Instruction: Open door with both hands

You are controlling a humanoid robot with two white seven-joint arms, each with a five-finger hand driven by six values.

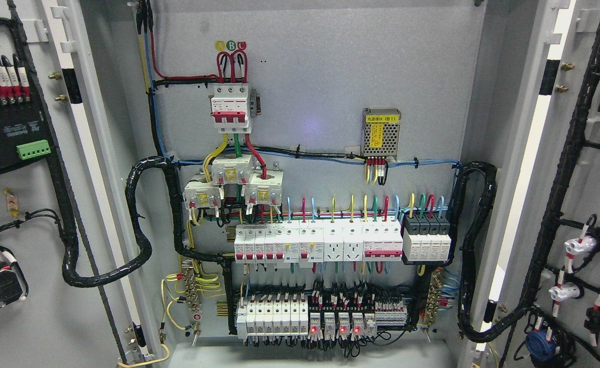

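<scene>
- both cabinet doors stand wide open; the left door (19, 204) swings out at the picture's left and the right door (586, 204) at the right, each showing its inner face with black cable looms and mounted parts
- between them the cabinet interior (310, 82) is fully exposed — a grey back panel carrying the wiring
- no robot hand shows anywhere in the head view; neither arm comes in from the lower edge, so whether the fingers are apart, together or clamped on anything cannot be told
- on the panel: a main breaker (232, 108) with red handles near the top, fed by red leads from the a-b-c labels; a small mesh-cased power supply (380, 132) to its right; a row of white breakers and sockets (320, 244) across the middle; a lower row of breakers and relays (320, 319) with several red lamps lit
- a thick black conduit (141, 214) loops from the left door into the cabinet, and a matching one (476, 245) loops in from the right door
- judged from how the doors lie, the opening step looks done; nothing of the doorway is still covered
- the next move, as a guess, calls for little — perhaps only keeping the arms clear of the door edges and the hanging looms; if either door had to go wider, the push should land on bare sheet metal, not on the wiring or the parts fixed to the inner faces
</scene>
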